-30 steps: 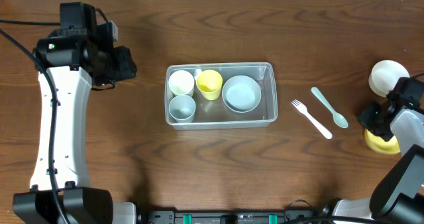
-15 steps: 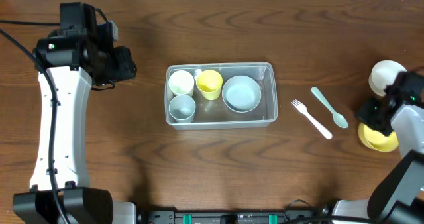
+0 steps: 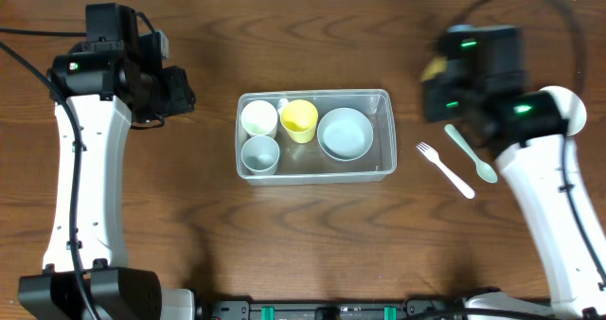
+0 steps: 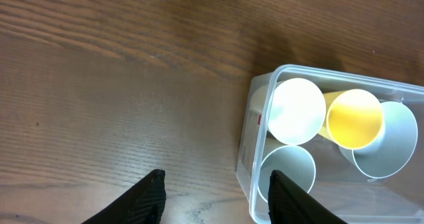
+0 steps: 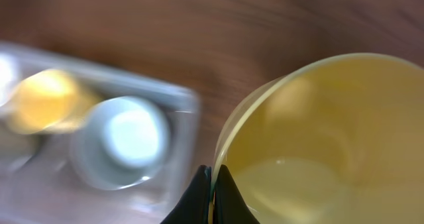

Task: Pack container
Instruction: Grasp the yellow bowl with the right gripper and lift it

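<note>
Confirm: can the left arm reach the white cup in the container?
Probably yes. The white cup stands uncovered at the left end of the container, nearest the left end effector, which is open. The right end effector, pinching a yellow bowl, is past the other end.

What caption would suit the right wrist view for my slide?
Right gripper pinching the rim of a yellow bowl, with the blurred clear container off to the left.

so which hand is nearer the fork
Right. The right hand is just beyond the fork, pinching a yellow bowl by its rim; the left hand is far off, past the container's other side.
</note>
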Robot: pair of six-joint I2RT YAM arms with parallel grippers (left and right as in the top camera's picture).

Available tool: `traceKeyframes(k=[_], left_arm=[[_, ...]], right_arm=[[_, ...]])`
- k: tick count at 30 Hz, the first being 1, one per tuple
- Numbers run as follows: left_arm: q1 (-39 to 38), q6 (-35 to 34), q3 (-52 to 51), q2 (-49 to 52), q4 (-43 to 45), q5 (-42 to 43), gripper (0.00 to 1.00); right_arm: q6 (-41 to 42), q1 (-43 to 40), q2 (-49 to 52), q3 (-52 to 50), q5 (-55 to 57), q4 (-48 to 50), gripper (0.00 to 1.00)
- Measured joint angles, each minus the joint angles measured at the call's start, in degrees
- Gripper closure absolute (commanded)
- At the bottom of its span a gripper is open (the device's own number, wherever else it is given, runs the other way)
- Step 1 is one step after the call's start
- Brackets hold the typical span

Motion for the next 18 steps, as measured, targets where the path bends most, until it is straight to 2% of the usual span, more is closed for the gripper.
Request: traceKeyframes(k=[4,8,18], left_arm=[[0.0,0.0,0.0,0.0,-0.1,0.0,0.49],[0.0,0.0,0.0,0.0,-0.1,0.0,0.49],[0.0,0.0,0.0,0.0,-0.2,0.0,0.49]], right_arm=[[-5.4,10.6,1.1,0.0,-0.2,0.4,0.99],[-8.2,17.2,4.1,0.0,0.6,1.5,0.99],[-10.1,21.0,16.3,0.0,1.5,2.3,0.99]])
